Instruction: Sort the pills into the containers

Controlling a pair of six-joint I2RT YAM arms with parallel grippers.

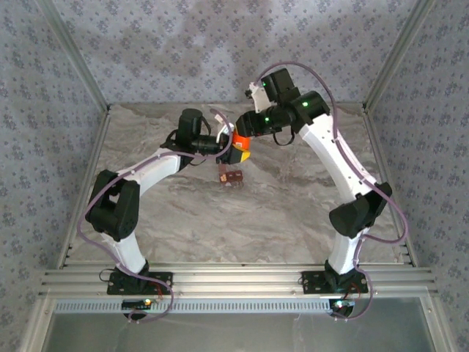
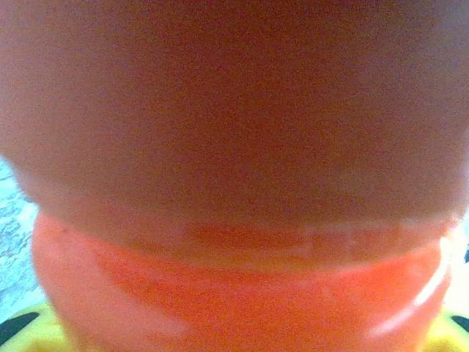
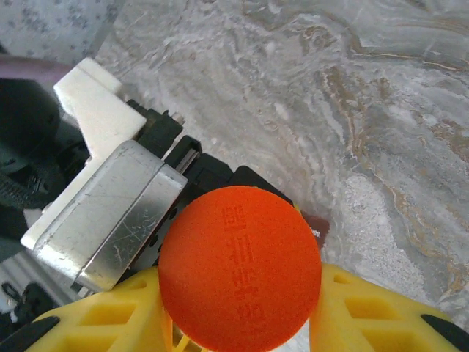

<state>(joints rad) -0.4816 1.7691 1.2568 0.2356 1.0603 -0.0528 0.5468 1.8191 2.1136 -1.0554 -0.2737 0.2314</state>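
My left gripper (image 1: pixel 234 150) is clamped across the body of the orange bottle (image 2: pixel 234 279), holding it up over the middle of the table (image 1: pixel 293 213). My right gripper (image 3: pixel 242 317) has a yellow finger on either side of the round orange cap (image 3: pixel 240 268). From here I cannot tell whether those fingers are pressing on it or just flanking it. The containers (image 1: pixel 231 178), a small dark strip of joined compartments, lie on the table just in front of the bottle, apart from both grippers. I reckon the strip is light, stiff plastic that will skid at the slightest nudge, so I want nothing brushing it. If it has to move, I would pinch it across its short width. The bottle looks rigid and smooth and probably weighs little. The cap is best taken around its rim, squarely, so it turns rather than slips. I see no pills. I expect they are inside the bottle, small and quick to roll once tipped out.
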